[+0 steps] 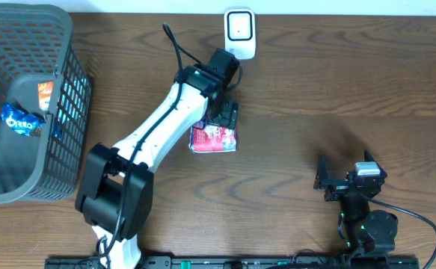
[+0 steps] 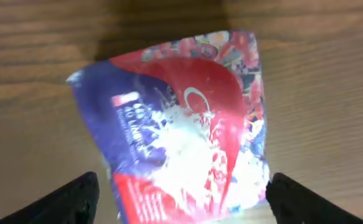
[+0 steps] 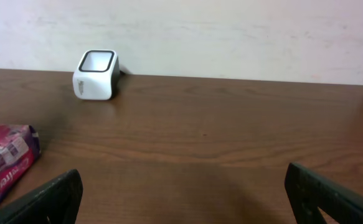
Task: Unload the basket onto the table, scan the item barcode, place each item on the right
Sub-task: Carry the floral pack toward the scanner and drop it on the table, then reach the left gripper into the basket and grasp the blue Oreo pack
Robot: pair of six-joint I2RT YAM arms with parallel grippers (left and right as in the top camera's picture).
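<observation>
The item (image 1: 214,139) is a red and blue foil packet lying flat on the wooden table, just below the left arm's wrist. In the left wrist view the packet (image 2: 181,130) fills the middle of the frame, blurred, and no barcode shows on it. My left gripper (image 2: 181,202) hangs right over it, open, with one dark finger (image 2: 75,199) on each side and apart from the packet. The white scanner (image 1: 240,31) stands at the table's far edge. My right gripper (image 1: 324,179) rests open near the front right, with nothing between its fingers (image 3: 50,199).
A grey mesh basket (image 1: 68,45) stands at the far left holding a blue Oreo pack (image 1: 23,119) and an orange packet (image 1: 45,95). From the right wrist the scanner (image 3: 96,74) shows far left against the wall, and the packet (image 3: 4,155) at the left edge.
</observation>
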